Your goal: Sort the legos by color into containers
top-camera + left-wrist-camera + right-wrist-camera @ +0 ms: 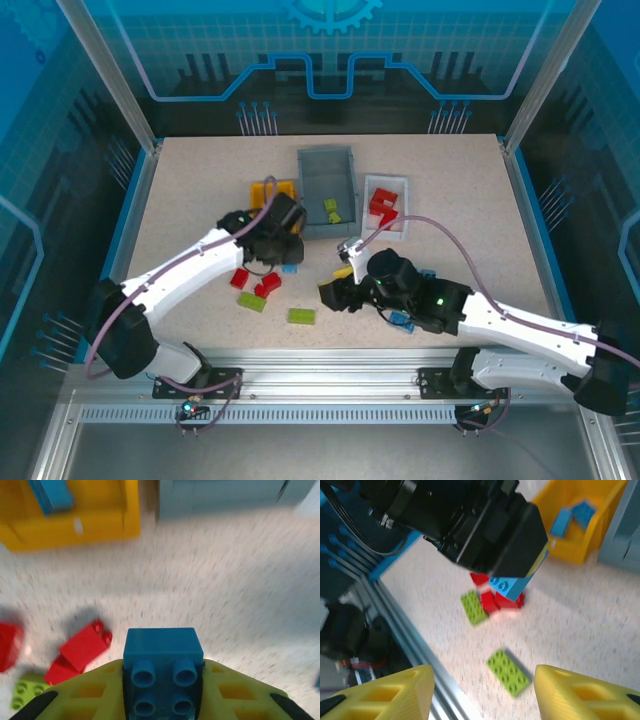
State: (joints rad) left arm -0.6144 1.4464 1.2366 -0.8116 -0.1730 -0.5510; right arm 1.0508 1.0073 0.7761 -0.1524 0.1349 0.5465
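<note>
Your L pincer (162, 695) grips a blue lego (162, 650) up off the worktop (225, 580), near the yellow bin (75, 527), b/c blues go there. R pincer (482, 690) is part open in the air, to the right of a green lego (508, 672).

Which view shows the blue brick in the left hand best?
Left wrist: the blue brick sits close up, studs clear, clamped in the left hand. Right wrist shows its side under that hand; top external, just a blue sliver.
</note>
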